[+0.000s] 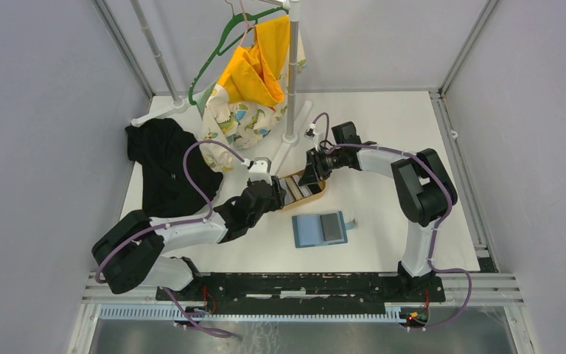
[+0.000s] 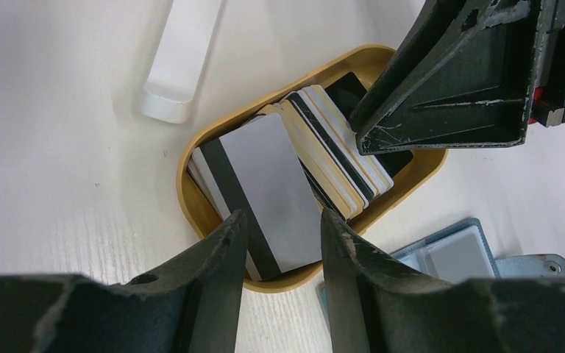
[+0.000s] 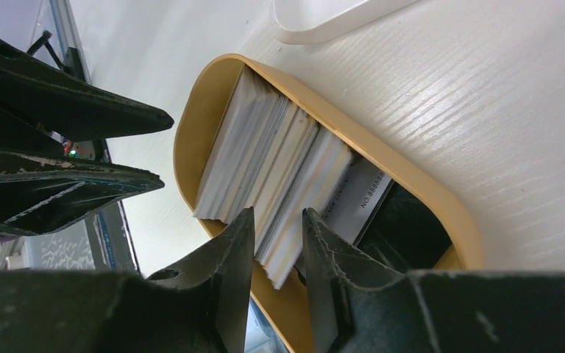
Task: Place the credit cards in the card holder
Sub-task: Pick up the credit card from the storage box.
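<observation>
Over the tray (image 3: 185, 147), right claw (image 3: 277, 220) narrowly straddles cards (image 3: 265, 162).

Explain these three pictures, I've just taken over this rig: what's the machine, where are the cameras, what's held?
The machine is two table-mounted robot arms, each ending in a two-finger gripper. The wide picture looks down from above and behind them; the other two come from wrist cameras, looking past each arm's own dark fingers. On the white table lie an oval tan wooden tray packed with thin black, grey and white credit cards, an open teal-blue card holder and a black garment. The left gripper hovers open over a grey card; the right gripper straddles a few cards standing on edge, but whether it pinches them is unclear.
</observation>
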Robot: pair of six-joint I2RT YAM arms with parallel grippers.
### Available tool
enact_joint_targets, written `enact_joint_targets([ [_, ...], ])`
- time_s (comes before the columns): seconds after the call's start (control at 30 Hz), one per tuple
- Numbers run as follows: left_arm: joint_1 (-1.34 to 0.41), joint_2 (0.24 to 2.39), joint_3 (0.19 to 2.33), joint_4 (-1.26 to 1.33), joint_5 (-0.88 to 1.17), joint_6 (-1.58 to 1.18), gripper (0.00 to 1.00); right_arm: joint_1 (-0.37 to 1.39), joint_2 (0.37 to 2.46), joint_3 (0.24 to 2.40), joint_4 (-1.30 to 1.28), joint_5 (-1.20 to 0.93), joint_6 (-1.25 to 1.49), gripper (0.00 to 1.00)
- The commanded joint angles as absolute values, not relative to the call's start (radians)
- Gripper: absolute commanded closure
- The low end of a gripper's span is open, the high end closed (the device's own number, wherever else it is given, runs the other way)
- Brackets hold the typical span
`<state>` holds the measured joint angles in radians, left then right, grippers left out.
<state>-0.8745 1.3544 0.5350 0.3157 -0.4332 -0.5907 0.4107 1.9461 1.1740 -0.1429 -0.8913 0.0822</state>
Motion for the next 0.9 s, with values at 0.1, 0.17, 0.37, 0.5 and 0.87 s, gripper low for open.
enact_joint_targets([
  [0.1, -0.869, 1.321, 0.533, 0.372, -0.431, -0.609, 0.53, 0.420, 1.932, 1.174, -0.110, -0.951, 0.100, 0.69],
  [0.17, -0.869, 1.321, 0.533, 0.373, -0.431, -0.609, 0.53, 0.422, 1.937, 1.175, -0.113, -0.943, 0.099, 0.69],
  [0.37, -0.869, 1.321, 0.535, 0.373, -0.430, -0.609, 0.53, 0.429, 1.933, 1.190, -0.159, -0.850, 0.068, 0.60],
  [0.5, -0.870, 1.324, 0.536, 0.372, -0.430, -0.609, 0.52, 0.432, 1.930, 1.197, -0.187, -0.779, 0.049, 0.53],
  [0.87, -0.869, 1.324, 0.537, 0.373, -0.430, -0.609, 0.52, 0.450, 1.957, 1.196, -0.171, -0.850, 0.089, 0.52],
])
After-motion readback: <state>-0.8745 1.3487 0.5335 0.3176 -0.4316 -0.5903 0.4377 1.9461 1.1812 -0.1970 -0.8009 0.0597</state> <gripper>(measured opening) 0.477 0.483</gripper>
